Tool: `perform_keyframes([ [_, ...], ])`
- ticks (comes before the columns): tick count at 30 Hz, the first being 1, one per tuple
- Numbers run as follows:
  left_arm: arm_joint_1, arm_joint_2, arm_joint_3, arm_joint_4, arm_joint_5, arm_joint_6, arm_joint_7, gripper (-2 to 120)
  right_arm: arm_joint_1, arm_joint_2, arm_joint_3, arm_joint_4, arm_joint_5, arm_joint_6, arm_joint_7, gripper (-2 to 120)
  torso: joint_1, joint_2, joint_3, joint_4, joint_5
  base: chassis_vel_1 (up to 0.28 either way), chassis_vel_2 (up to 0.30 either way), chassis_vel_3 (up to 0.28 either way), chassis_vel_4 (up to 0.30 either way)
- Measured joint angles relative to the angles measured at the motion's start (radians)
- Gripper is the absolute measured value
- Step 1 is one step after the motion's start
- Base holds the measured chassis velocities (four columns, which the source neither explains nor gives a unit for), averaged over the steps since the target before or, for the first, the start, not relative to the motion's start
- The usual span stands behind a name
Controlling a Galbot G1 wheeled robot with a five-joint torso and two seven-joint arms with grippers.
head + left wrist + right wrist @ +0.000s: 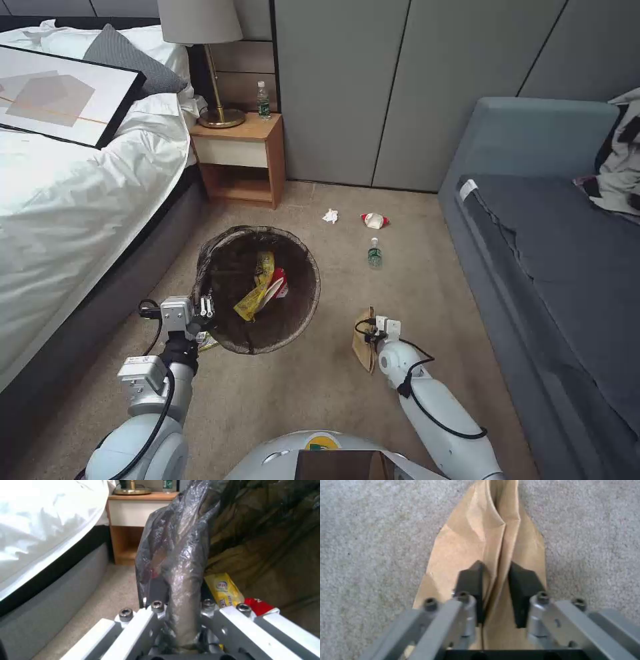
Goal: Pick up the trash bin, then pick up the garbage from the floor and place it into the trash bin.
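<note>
The trash bin (307, 303), lined with a dark bag, hangs tilted over the carpet, and my left gripper (205, 308) (180, 610) is shut on its left rim (181, 555). Inside lie a yellow snack wrapper (257, 287) (225, 590) and a red-and-white piece (279, 283) (258, 605). To the right, my right gripper (369, 331) (496, 580) is closing on a raised fold of the brown paper bag (364, 347) (470, 542) on the floor. Farther off lie a white tissue (330, 215), a red-and-white paper cup (375, 221) and a small green-labelled bottle (375, 254).
A bed (67, 200) with a framed picture runs along the left. A wooden nightstand (240, 153) at the back carries a lamp and a bottle. A grey sofa (547, 267) lines the right side. Open carpet lies between bed and sofa.
</note>
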Motion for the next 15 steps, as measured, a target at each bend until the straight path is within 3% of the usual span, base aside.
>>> perform_keyframes([
  [4, 0.000, -0.001, 0.002, 0.000, 0.000, 0.000, 0.000, 3, -0.004, -0.007, 0.000, 0.009, 0.002, 0.001, 0.001, 0, 0.000, 0.000, 0.000, -0.0001, 0.0000, 0.000, 0.000, 0.000, 0.000],
  [11, 0.000, -0.002, 0.005, 0.000, 0.002, 0.000, 0.001, 3, -0.006, -0.015, 0.001, 0.014, -0.003, 0.010, 0.002, 0, 0.000, 0.000, 0.000, -0.0002, 0.0001, 0.000, 0.000, 0.000, 0.000],
  [15, 0.002, 0.000, 0.002, -0.007, 0.002, 0.000, 0.001, 3, -0.028, -0.040, 0.014, 0.083, -0.010, 0.010, 0.008, 0, 0.000, 0.000, 0.000, -0.0006, -0.0003, 0.000, 0.000, 0.000, 0.000],
])
